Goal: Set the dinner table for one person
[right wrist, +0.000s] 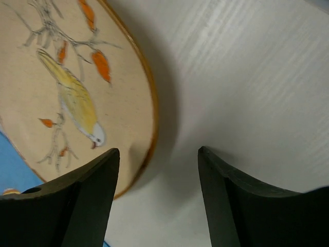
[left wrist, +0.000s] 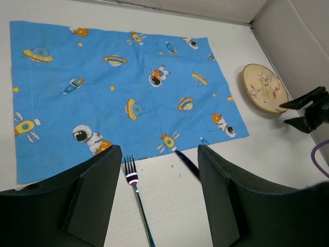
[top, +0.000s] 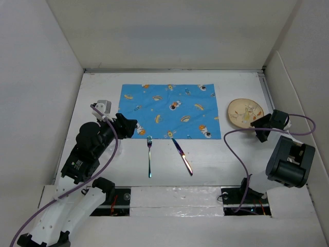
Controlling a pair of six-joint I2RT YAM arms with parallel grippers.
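A blue space-print placemat [top: 167, 110] lies flat at the middle of the white dinner table [top: 97, 98]. Just in front of its near edge lie a shiny fork [top: 149, 157] and a knife [top: 182, 156], the knife's tip touching the mat. My left gripper [top: 131, 127] hovers open at the mat's near left corner; in its wrist view the fork [left wrist: 134, 188] and knife [left wrist: 186, 160] lie below the empty gap. A beige bird-painted plate [top: 245, 113] sits right of the mat. My right gripper [right wrist: 158, 152] stands open over the plate's rim [right wrist: 146, 103], holding nothing.
White walls enclose the table on the left, back and right. The right wall stands close behind the plate [left wrist: 263, 94]. Both arm bases and a purple cable [top: 234, 149] occupy the near edge.
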